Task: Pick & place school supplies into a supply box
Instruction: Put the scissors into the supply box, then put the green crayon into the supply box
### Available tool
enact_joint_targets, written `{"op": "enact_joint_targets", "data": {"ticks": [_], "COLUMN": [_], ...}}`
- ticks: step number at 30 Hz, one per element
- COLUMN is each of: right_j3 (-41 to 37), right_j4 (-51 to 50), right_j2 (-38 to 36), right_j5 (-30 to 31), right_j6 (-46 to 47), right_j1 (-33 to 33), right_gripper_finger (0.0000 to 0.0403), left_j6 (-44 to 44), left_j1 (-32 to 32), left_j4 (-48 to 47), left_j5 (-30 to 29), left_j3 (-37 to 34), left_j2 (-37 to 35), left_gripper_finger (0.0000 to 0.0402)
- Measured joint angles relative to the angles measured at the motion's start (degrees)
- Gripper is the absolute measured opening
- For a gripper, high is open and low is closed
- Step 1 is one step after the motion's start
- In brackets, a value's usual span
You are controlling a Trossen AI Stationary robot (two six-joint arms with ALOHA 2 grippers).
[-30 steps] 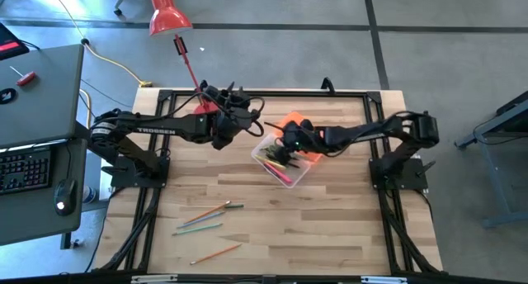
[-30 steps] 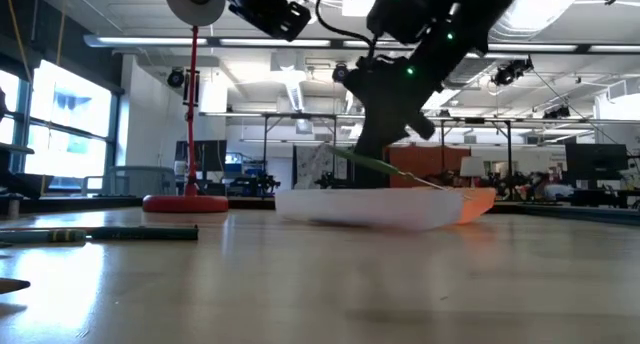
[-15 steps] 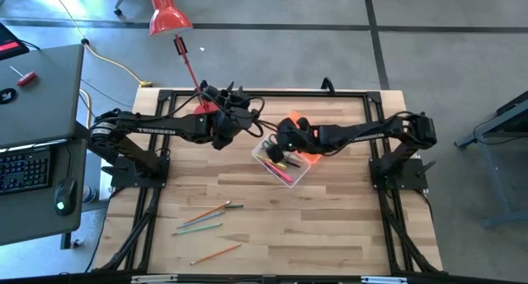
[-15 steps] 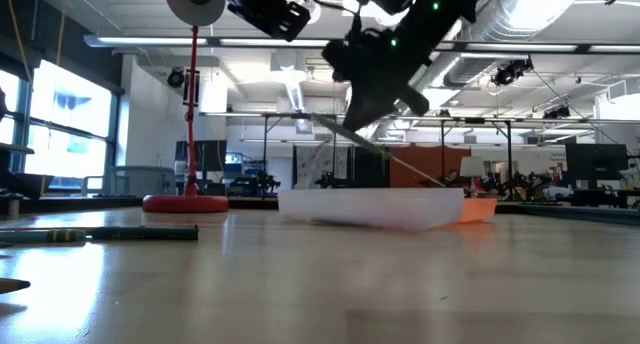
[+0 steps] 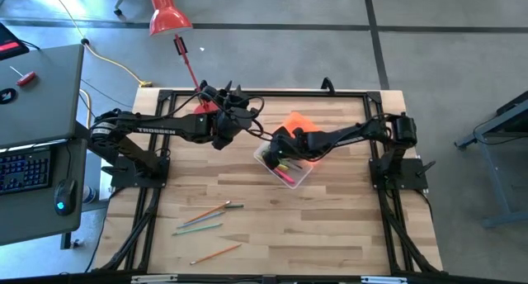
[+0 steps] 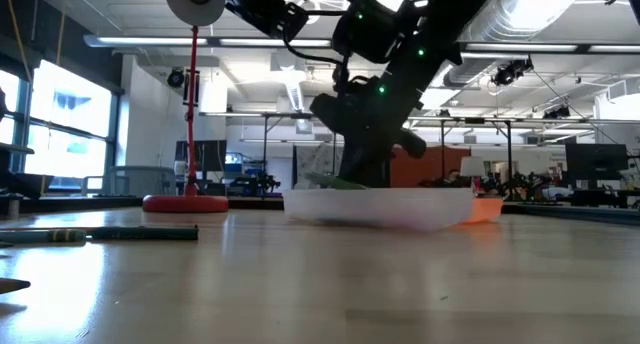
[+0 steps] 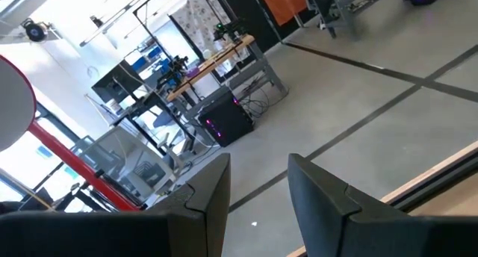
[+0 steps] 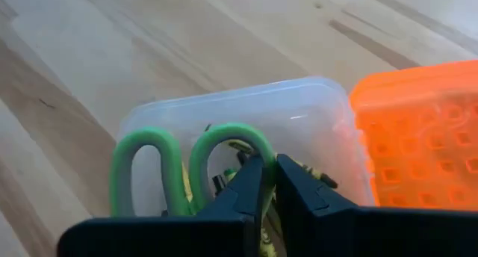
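On the far left of the high view a grey desk [image 5: 37, 94] carries one keyboard [image 5: 23, 170] and one mouse [image 5: 63, 205]. One red lamp [image 5: 169, 16] leans over the table's [image 5: 330, 226] far left corner; the low view shows its round base [image 6: 184, 202] resting on the wood. The left gripper [image 5: 233, 119] hangs raised near that corner, its fingers [image 7: 205, 197] spread apart with nothing between them, as the left wrist view makes plain. On the near left part of the table lie about five loose pencils [image 5: 210, 218]; from above roughly three sit bunched together, one a little below them and one orange apart toward the front edge, while the low view shows two pencils lying flat and the tip of another. Toward the middle stands one clear supply box [image 5: 285, 164] with its orange lid [image 5: 297, 121] at the far side. The right gripper [image 5: 276, 152] reaches down into the box. The right wrist view shows its contents: one pair of green-handled scissors [image 8: 179, 163] and a few thin pens beneath the fingertips [image 8: 299, 190], which stand nearly closed with a narrow gap; whether they grip anything cannot be told.
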Motion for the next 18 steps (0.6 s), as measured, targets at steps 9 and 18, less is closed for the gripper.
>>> {"op": "enact_joint_targets", "data": {"ticks": [9, 18], "right_j3": [0.01, 0.97], "right_j4": [1.83, 0.64], "right_j2": [-0.05, -8.02], "right_j5": [0.73, -3.30], "right_j6": [-5.11, -17.08], "right_j1": [0.00, 0.56], "right_gripper_finger": [0.0064, 0.0086], "left_j6": [0.09, 0.28], "left_j1": [0.00, -0.06], "left_j4": [0.02, -1.20], "left_j5": [0.22, 0.11], "left_j3": [-0.01, -0.01], "left_j2": [0.00, 0.00], "left_gripper_finger": [0.0166, 0.0166]}}
